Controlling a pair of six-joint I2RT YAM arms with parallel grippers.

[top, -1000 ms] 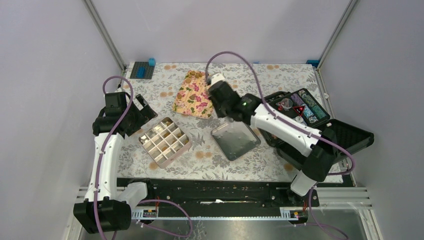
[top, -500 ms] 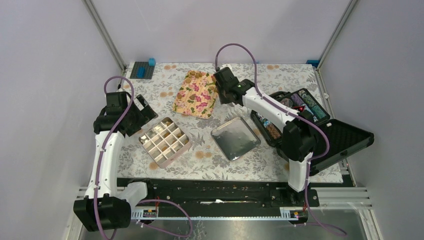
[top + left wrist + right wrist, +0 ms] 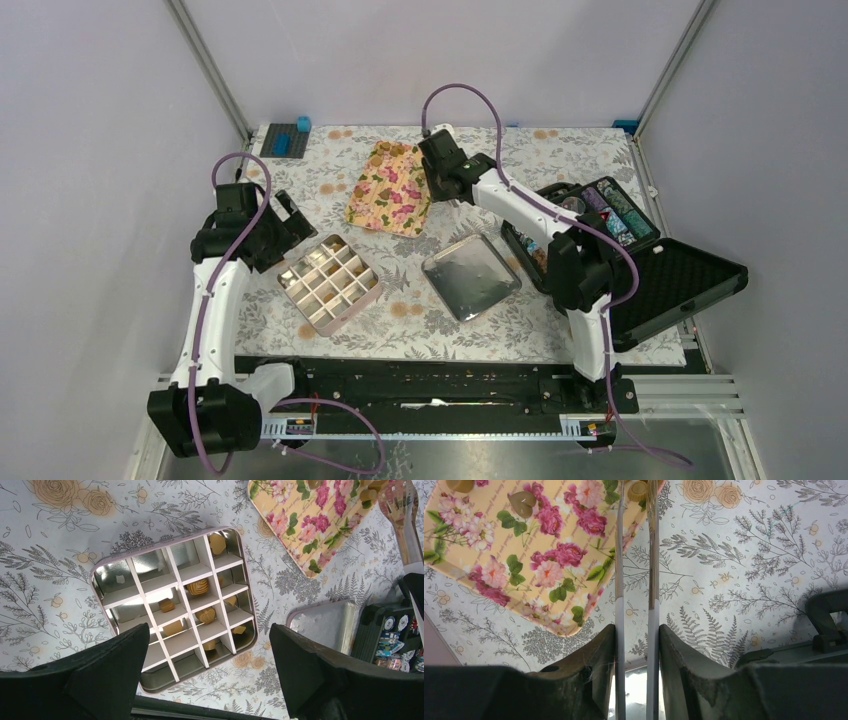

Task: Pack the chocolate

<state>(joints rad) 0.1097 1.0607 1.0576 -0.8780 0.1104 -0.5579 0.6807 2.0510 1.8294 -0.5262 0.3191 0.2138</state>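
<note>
Several golden-brown chocolate lumps (image 3: 198, 586) lie in cells of the divided tin (image 3: 352, 305), which stands front left of the middle. More chocolate (image 3: 521, 502) lies on the flowered tray (image 3: 390, 190). My right gripper (image 3: 443, 178) hangs over the tray's right edge, shut on metal tongs (image 3: 620, 580). The two blades stand a little apart, and one lump (image 3: 639, 489) shows between their tips at the tray's rim. My left gripper (image 3: 290, 215) hovers open just left of the tin with nothing between its fingers. In the left wrist view, the tin (image 3: 100, 567) lies below it.
The tin's silver lid (image 3: 470, 277) lies right of the tin. An open black case (image 3: 600, 225) of striped chips stands at the right, its foam lid (image 3: 690, 280) folded out. Blue blocks (image 3: 285, 140) sit at the back left corner.
The right arm has sunk lower at the flowered tray's right edge, and the tong blades have spread a little. The left arm has stayed put.
</note>
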